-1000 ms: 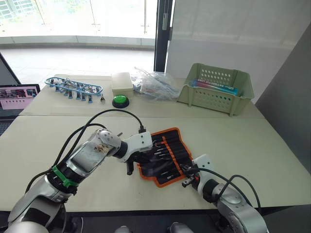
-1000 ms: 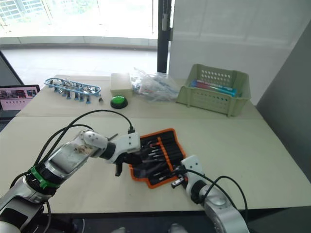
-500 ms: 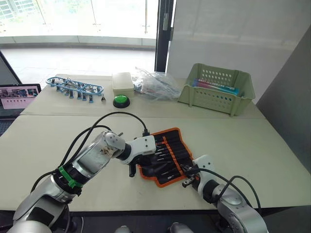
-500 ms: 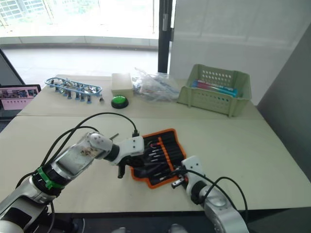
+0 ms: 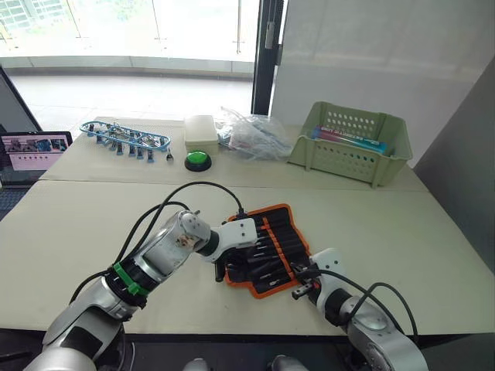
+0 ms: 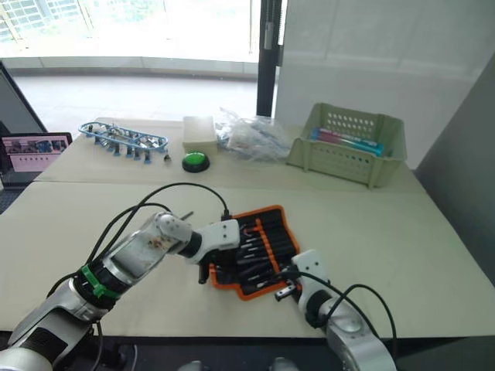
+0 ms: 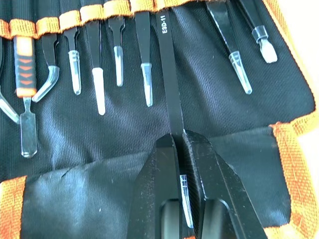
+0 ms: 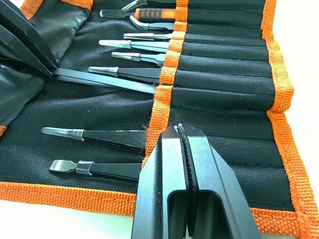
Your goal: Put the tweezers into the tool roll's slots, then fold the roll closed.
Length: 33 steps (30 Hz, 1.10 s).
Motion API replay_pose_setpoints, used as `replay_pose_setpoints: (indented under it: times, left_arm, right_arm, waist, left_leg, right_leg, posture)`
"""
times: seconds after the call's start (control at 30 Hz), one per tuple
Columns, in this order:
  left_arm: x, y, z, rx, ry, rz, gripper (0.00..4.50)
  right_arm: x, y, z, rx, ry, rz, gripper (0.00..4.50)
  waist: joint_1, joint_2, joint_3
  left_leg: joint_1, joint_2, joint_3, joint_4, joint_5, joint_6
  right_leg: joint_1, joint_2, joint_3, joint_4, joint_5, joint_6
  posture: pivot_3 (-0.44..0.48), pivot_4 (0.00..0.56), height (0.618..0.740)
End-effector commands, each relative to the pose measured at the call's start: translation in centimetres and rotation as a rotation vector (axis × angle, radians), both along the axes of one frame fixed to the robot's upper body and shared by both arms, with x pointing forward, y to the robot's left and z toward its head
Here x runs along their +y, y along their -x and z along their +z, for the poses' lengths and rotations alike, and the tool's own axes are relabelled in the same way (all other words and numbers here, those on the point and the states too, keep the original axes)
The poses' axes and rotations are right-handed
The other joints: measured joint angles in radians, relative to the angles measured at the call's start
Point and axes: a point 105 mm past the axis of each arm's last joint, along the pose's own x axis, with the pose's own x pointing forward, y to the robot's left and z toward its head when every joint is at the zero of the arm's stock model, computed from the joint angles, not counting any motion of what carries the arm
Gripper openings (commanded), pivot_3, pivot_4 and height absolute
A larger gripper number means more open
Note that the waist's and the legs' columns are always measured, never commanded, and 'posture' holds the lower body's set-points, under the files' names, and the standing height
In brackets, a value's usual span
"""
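Observation:
The tool roll (image 5: 272, 246) lies open on the table, black with orange edging. Several tweezers with clear tip caps sit in its orange slot strip (image 7: 99, 12). My left gripper (image 7: 178, 137) is at the roll's left flap, shut on a straight black tweezer (image 7: 168, 84) marked ESD-11. The tweezer's far end reaches into the strip. My right gripper (image 8: 180, 130) is shut, its tips resting on the fabric beside the orange strip, near the roll's front corner (image 5: 298, 280). In the right wrist view the held tweezer (image 8: 104, 80) lies across the black lining.
A green basket (image 5: 352, 143) stands at the back right. Crumpled plastic bags (image 5: 251, 135), a white box (image 5: 201, 129), a green button (image 5: 198, 160) and a blue rack of clips (image 5: 128, 137) line the back. A screen (image 5: 31, 147) sits at the far left.
The head camera has shifted slightly. My left gripper has edged right, closer over the roll's left flap, still holding the tweezer. The right gripper has stayed in place.

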Motion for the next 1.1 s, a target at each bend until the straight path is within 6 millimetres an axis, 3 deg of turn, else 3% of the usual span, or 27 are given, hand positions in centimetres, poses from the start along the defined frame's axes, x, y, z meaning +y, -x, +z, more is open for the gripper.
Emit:
replay_pose_setpoints:
  times: [0.03, 0.33, 0.8, 1.03, 1.1]
  left_arm:
    - [-1.4, -0.1, 1.7, -0.063, 0.033, -0.057, 0.03]
    - [-2.3, -0.2, 1.5, -0.067, 0.028, -0.081, 0.03]
    - [-7.5, -1.1, 0.6, -0.081, 0.104, -0.098, 0.03]
    - [-7.8, -1.4, 0.4, -0.095, 0.111, -0.094, 0.03]
    - [-7.6, -1.5, 0.8, -0.102, 0.122, -0.088, 0.78]
  right_arm:
    - [-0.2, 2.0, -4.6, 0.210, 0.031, -0.004, 0.00]
    - [-0.1, 2.0, -4.6, 0.208, 0.028, -0.010, 0.00]
    - [0.0, 2.1, -4.6, 0.213, 0.025, -0.011, 0.00]
    - [0.0, 2.2, -4.7, 0.216, 0.022, -0.011, 0.00]
    - [0.0, 2.3, -4.7, 0.217, 0.021, -0.011, 0.00]
  waist:
    - [0.000, 0.000, 0.000]
    - [0.001, 0.000, 0.000]
    - [0.003, 0.001, -0.001]
    - [0.005, 0.002, -0.001]
    - [0.005, 0.002, -0.001]
  left_leg:
    - [0.000, 0.000, 0.000, 0.000, 0.000, 0.000]
    - [0.000, 0.000, -0.001, 0.000, 0.000, 0.000]
    - [-0.002, -0.001, -0.003, 0.002, 0.000, 0.000]
    - [-0.003, -0.002, -0.005, 0.004, 0.000, 0.000]
    - [-0.003, -0.002, -0.005, 0.005, 0.000, 0.000]
  right_leg:
    - [0.000, 0.000, 0.000, 0.000, 0.000, 0.000]
    - [0.000, 0.000, 0.000, 0.000, 0.000, 0.000]
    - [0.001, 0.001, -0.001, 0.000, 0.000, 0.000]
    - [0.002, 0.001, 0.000, 0.000, 0.000, 0.000]
    - [0.002, 0.001, 0.000, 0.000, 0.000, 0.000]
  posture:
    - [0.000, 0.150, 0.738]
    - [0.000, 0.150, 0.738]
    - [0.000, 0.150, 0.738]
    - [0.000, 0.150, 0.738]
    - [0.000, 0.150, 0.738]
